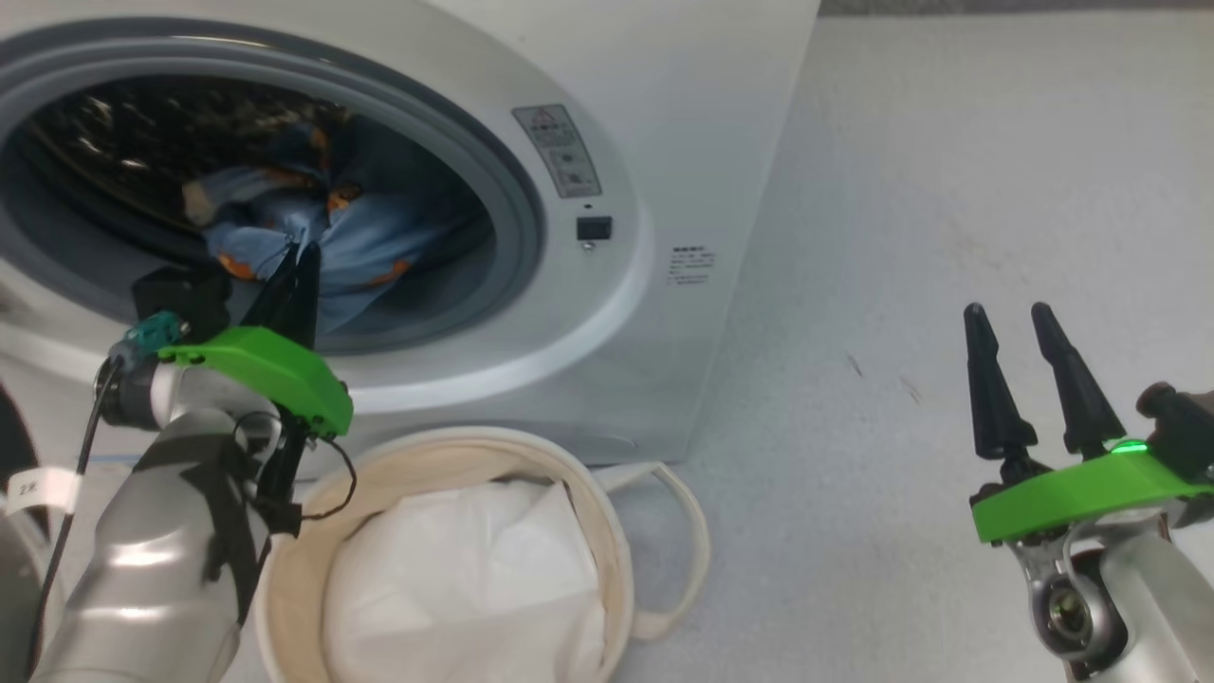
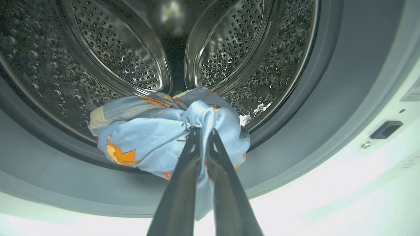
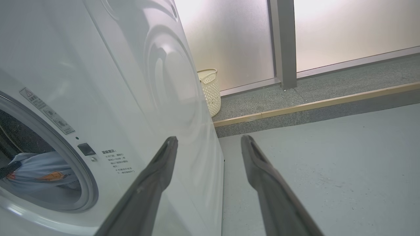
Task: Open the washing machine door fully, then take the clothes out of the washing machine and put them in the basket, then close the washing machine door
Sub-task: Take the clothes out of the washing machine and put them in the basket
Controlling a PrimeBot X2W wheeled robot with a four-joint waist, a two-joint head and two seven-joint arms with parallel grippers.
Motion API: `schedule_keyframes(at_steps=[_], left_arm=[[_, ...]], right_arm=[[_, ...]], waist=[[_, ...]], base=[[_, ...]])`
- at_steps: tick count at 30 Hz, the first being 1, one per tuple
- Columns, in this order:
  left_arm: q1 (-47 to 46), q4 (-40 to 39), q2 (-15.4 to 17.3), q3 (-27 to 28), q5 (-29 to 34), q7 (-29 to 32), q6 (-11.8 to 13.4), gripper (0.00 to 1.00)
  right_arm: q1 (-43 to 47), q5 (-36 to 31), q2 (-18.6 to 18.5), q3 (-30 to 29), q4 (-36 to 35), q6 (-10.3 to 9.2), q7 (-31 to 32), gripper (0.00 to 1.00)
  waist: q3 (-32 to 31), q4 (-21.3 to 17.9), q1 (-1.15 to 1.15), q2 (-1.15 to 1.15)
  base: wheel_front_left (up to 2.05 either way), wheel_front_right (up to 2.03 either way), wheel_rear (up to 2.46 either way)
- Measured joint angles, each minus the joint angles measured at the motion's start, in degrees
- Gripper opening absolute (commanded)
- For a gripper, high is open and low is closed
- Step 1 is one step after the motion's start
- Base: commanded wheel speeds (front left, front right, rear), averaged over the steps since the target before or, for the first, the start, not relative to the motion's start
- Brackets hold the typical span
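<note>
2 grippers: left gripper (image 2: 204, 130) pinches the clothes (image 2: 147, 137) at the washing machine (image 1: 683, 114) mouth. Right gripper (image 1: 1007, 309) stands spread, empty.

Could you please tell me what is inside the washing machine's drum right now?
The light blue clothes, pinched by the left gripper, sit at the front of the steel drum. What lies under the bundle is covered.

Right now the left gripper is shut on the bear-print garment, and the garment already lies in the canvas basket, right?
No. The left gripper is shut on the bear-print garment, but the garment sits at the drum mouth of the washing machine, not in the canvas basket. The left wrist view shows it.
</note>
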Motion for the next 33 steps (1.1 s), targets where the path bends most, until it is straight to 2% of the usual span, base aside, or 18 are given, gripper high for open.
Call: schedule_keyframes(at_steps=[6, 12, 14, 18, 29, 31, 33], left_arm=[[3.3, -7.2, 3.2, -2.5, -2.9, 0.8, 0.0, 0.0], [7.0, -16.4, 6.5, -3.9, -3.5, 4.9, 0.1, 0.0], [8.1, -20.5, 7.6, -3.9, -3.6, 6.9, 0.9, 0.0], [10.2, -30.8, 9.8, -3.7, -5.4, 11.6, 3.2, 0.0], [16.9, -63.7, 16.7, 0.4, -8.8, 22.7, 12.9, 0.0], [17.5, -67.3, 17.3, 0.5, -8.8, 24.5, 14.5, 0.0], [18.2, -68.6, 17.3, 0.4, -8.9, 25.3, 15.1, 0.0]], right_arm=[[1.2, 0.5, 0.5, 0.5, 0.5, 0.0, 0.0, 1.0], [3.4, 0.5, 0.7, 0.5, 0.6, 0.0, 0.0, 1.0], [4.2, 0.5, 0.8, 0.4, 0.6, 0.0, 0.0, 1.0], [5.2, 0.5, 1.1, 0.3, 0.6, 0.0, 0.0, 1.0], [7.4, 0.5, 1.7, 0.0, 0.4, 0.0, 0.3, 1.0], [7.6, 0.5, 1.9, -0.1, 0.2, 0.0, 0.6, 1.0], [7.6, 0.5, 2.1, -0.1, 0.2, 0.0, 0.6, 1.0]], waist=[[-3.7, 2.0, 0.0, 0.0], [-7.1, 4.0, 0.0, 0.0], [-8.0, 4.6, 0.0, 0.0], [-9.4, 5.5, 0.0, 0.0], [-12.0, 6.1, 0.0, 0.0], [-11.9, 6.3, 0.0, 0.0], [-11.8, 6.3, 0.0, 0.0]], base=[[0.0, 0.0, 0.0], [0.0, 0.0, 0.0], [0.0, 0.0, 0.0], [0.0, 0.0, 0.0], [0.0, 0.0, 0.0], [0.0, 0.0, 0.0], [0.0, 0.0, 0.0]])
